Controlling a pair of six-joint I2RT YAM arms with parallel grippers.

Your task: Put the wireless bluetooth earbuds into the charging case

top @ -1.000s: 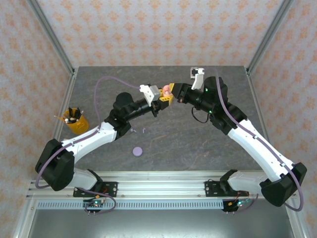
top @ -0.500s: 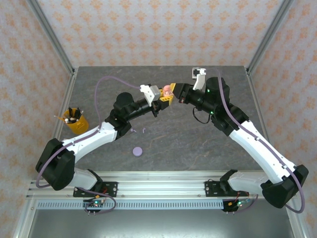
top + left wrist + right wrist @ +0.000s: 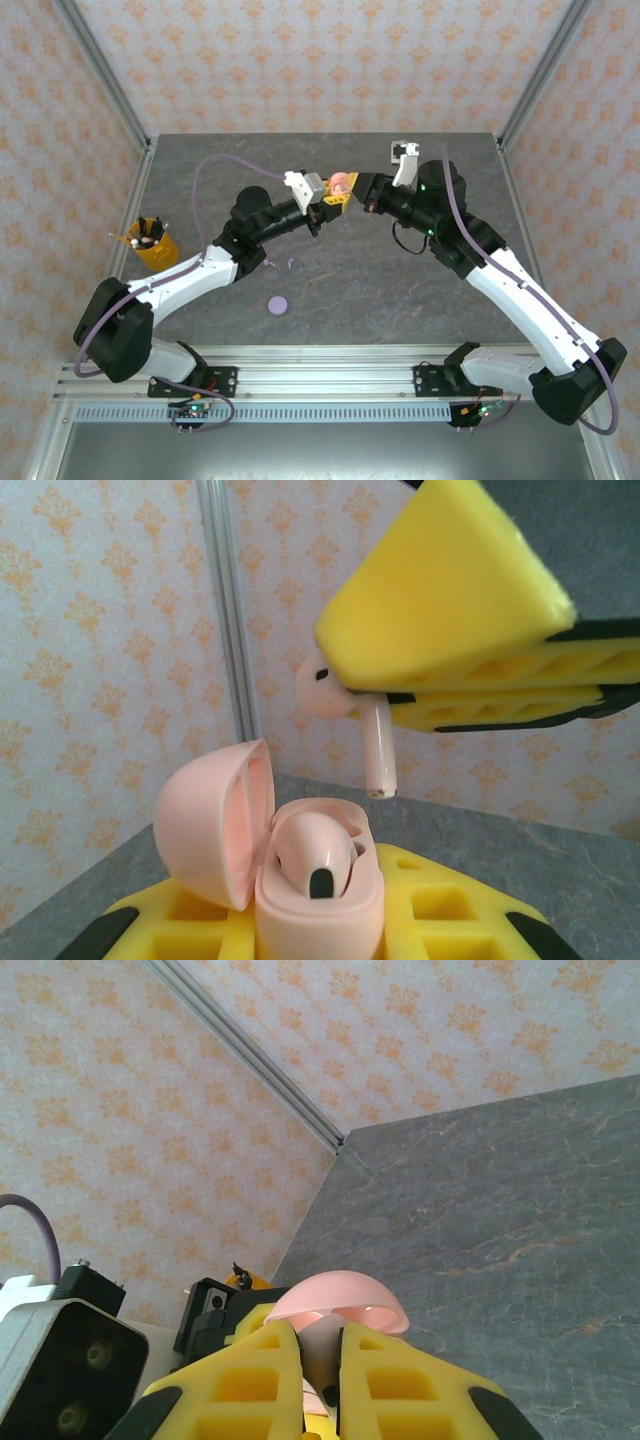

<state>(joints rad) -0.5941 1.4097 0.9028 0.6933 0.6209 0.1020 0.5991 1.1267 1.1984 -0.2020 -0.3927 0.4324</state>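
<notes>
Right gripper [image 3: 321, 1360]: jaws pressed together on the bulb of a pink earbud [image 3: 378, 745]. Its stem hangs free and points down, slightly tilted. The earbud is in the air just above the charging case [image 3: 320, 905], not touching it, and offset toward the side opposite the lid [image 3: 215, 820].

Step in hand, as judged: seat this earbud in the free socket.
1. Align the stem tip over the free socket, which appears to lie beside the seated earbud [image 3: 312, 850]. Its mouth is mostly hidden in the left wrist view.
2. Bring the stem parallel to the socket axis before descending. A tilted stem is likely to catch on the rim or nudge the seated earbud.
3. Lower slowly, keeping well off the raised lid.
4. Release only once the bulb rests in its recess. Released early, so small and light a part would probably tip out.
5. Keep the case steady throughout.

Left gripper [image 3: 337, 195]: fingers clamped on the lower shell of the charging case. It holds the case above the table [image 3: 400, 290] with the opening up and the lid swung back.

On the table below and nearer the arm bases lie two lilac earbuds [image 3: 291, 264] and a round lilac case [image 3: 277, 305], well apart from both grippers. A yellow cup [image 3: 152, 243] stands near the left edge.
</notes>
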